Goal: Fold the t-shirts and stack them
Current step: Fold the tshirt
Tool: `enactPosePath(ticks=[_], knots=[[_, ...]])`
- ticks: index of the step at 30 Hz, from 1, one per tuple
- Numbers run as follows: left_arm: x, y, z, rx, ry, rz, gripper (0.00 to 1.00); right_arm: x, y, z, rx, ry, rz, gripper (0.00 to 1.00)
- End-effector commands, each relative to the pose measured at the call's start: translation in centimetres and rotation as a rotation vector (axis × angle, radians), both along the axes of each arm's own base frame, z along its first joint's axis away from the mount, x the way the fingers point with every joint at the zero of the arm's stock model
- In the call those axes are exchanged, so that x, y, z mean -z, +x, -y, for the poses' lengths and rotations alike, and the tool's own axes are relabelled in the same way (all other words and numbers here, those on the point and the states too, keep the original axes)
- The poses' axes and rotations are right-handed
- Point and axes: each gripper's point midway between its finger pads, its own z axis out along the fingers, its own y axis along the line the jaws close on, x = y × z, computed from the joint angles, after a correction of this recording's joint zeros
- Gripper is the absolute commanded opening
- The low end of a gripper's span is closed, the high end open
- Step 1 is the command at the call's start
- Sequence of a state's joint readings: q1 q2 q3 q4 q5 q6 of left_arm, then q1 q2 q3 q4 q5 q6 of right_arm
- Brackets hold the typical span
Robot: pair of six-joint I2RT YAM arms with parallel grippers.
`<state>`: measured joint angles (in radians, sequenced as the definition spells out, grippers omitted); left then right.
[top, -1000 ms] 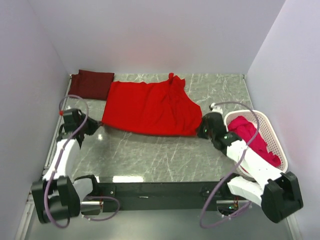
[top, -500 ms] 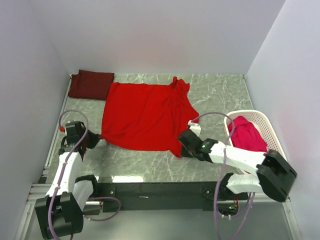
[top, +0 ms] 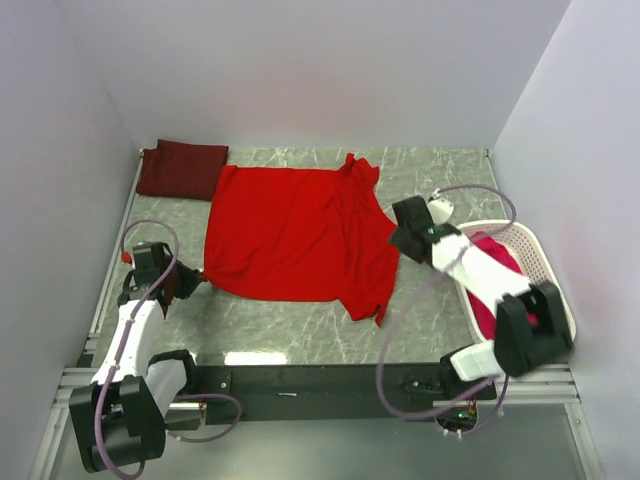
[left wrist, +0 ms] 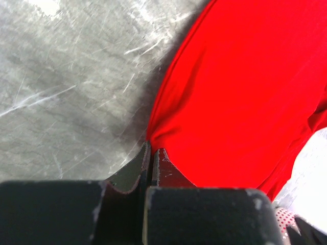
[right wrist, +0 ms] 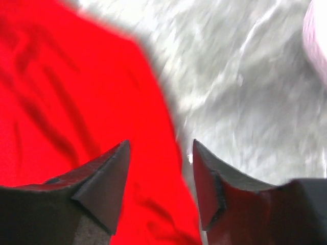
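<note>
Left claw (left wrist: pixel 152 155) is pinching the red t-shirt (top: pixel 290 235) at its left corner; right claw (right wrist: pixel 159 150), spread, is hovering over its right edge.

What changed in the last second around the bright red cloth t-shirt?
The right gripper and left gripper pulled the bright red cloth t-shirt nearer; the right then released its corner, opened and withdrew. The left stays shut on the hem corner; the folded dark maroon t-shirt has not moved.

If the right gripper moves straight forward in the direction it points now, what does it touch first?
Probably the edge of the red t-shirt lying on the table: the open right gripper straddles that edge, one finger over cloth, one over bare table. Depth is unclear.
</note>
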<state>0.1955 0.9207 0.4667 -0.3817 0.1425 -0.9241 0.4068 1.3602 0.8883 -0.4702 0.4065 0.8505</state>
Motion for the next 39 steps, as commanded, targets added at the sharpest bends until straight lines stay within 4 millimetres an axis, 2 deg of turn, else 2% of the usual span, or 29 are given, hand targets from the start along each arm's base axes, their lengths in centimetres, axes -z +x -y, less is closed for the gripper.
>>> enactPosePath(ticks=[1,2,4,6,9,12,16,19,20,23,26,33,39], knots=[[-2.0,1.2,-0.3,0.032,0.030,0.048,0.01,1.0,4.6,1.4,0.067,-0.024,-0.031,0.54],[-2.0,1.2,-0.1,0.039,0.023,0.053,0.01,1.4,5.4,1.4,0.066,-0.019,-0.041,0.48],[-2.1,1.3,-0.1,0.046,0.022,0.059,0.01,2.1,7.7,1.5,0.081,-0.008,-0.057,0.46],[-2.1,1.2,0.2,0.061,0.014,0.061,0.01,2.9,9.2,1.0,0.066,0.001,-0.082,0.45],[-2.1,1.3,0.4,0.074,0.010,0.064,0.01,3.7,10.3,0.7,0.057,-0.001,-0.098,0.45],[-2.2,1.4,0.5,0.081,0.008,0.068,0.01,5.0,10.5,0.6,0.061,-0.014,-0.140,0.46],[-2.4,1.6,0.7,0.095,0.002,0.077,0.01,5.8,10.1,0.9,0.078,-0.015,-0.160,0.45],[-2.6,1.7,0.6,0.098,0.006,0.079,0.01,6.2,9.9,1.2,0.079,-0.016,-0.168,0.36],[-2.7,1.7,0.6,0.095,0.008,0.081,0.01,6.3,9.8,1.3,0.080,-0.017,-0.172,0.25],[-2.9,1.7,0.6,0.096,0.006,0.085,0.01,6.6,9.2,1.9,0.093,-0.020,-0.183,0.00],[-2.9,1.6,0.7,0.098,0.003,0.081,0.01,6.2,8.0,2.5,0.106,-0.022,-0.170,0.00],[-3.1,1.4,0.7,0.105,0.001,0.080,0.01,3.6,3.4,4.8,0.164,-0.025,-0.112,0.00],[-3.1,1.3,1.0,0.115,-0.015,0.065,0.01,3.9,-0.1,6.4,0.212,-0.017,-0.124,0.00]])
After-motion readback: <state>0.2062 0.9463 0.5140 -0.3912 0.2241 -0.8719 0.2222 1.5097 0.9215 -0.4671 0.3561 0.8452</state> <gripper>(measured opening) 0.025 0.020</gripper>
